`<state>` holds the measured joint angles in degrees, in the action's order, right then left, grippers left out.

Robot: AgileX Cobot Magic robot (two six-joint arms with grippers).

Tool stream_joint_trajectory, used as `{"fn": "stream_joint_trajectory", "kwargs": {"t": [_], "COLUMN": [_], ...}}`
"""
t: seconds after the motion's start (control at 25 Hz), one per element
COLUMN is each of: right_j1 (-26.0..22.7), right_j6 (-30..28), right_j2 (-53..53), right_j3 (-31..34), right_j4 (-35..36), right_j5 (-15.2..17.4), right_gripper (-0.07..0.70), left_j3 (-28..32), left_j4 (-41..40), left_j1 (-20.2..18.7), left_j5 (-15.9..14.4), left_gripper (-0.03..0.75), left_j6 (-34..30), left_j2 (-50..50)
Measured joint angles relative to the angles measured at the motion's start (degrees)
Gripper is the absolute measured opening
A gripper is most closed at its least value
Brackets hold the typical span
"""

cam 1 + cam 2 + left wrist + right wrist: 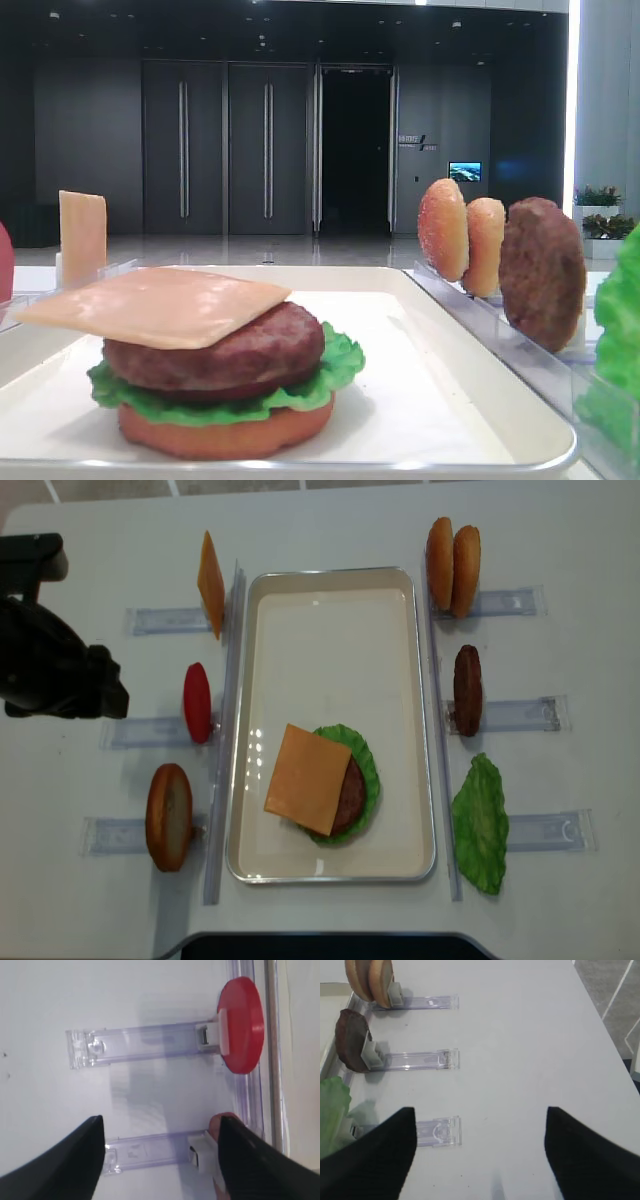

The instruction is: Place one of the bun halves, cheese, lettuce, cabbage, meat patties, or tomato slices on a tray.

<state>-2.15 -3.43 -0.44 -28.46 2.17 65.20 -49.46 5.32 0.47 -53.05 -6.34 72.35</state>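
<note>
On the cream tray [330, 610] stands a stack: bun base, lettuce [368, 770], patty, and a cheese slice [308, 778] on top. On the racks to the left are another cheese slice [210, 583], a tomato slice [197, 702] and a bun half [169, 816]. On the right are two bun halves [452, 553], a patty [467, 690] and lettuce [480, 825]. My left gripper [161, 1125] is open over a clear rack below the tomato slice [241, 1025] and holds nothing. My right gripper [480, 1112] is open over bare table.
Clear plastic racks [515, 714] run out from long clear rails along both sides of the tray. The left arm [55, 670] hangs over the table's left edge. A tan-pink rounded edge [216, 1122] shows beside the left gripper's right finger.
</note>
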Motion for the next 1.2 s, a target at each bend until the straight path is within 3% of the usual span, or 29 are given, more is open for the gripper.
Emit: {"fn": "stream_joint_trajectory", "kwargs": {"t": [0.6, 0.92, 1.2], "right_j1": [0.0, 0.0, 0.0], "right_j6": [0.0, 0.0, 0.0], "right_j2": [0.0, 0.0, 0.0], "right_j3": [0.0, 0.0, 0.0], "right_j4": [0.0, 0.0, 0.0], "right_j5": [0.0, 0.0, 0.0], "right_gripper": [0.535, 0.535, 0.535], "left_j3": [15.9, 20.7, 21.1], "left_j4": [-0.2, -0.6, -5.3], "left_j1": [0.0, 0.0, 0.0], "left_j5": [-1.2, -3.7, -6.4], "left_gripper": [0.538, 0.538, 0.538], "left_j6": [3.5, 5.4, 9.1], "left_j2": [-17.3, -31.9, -43.5]}}
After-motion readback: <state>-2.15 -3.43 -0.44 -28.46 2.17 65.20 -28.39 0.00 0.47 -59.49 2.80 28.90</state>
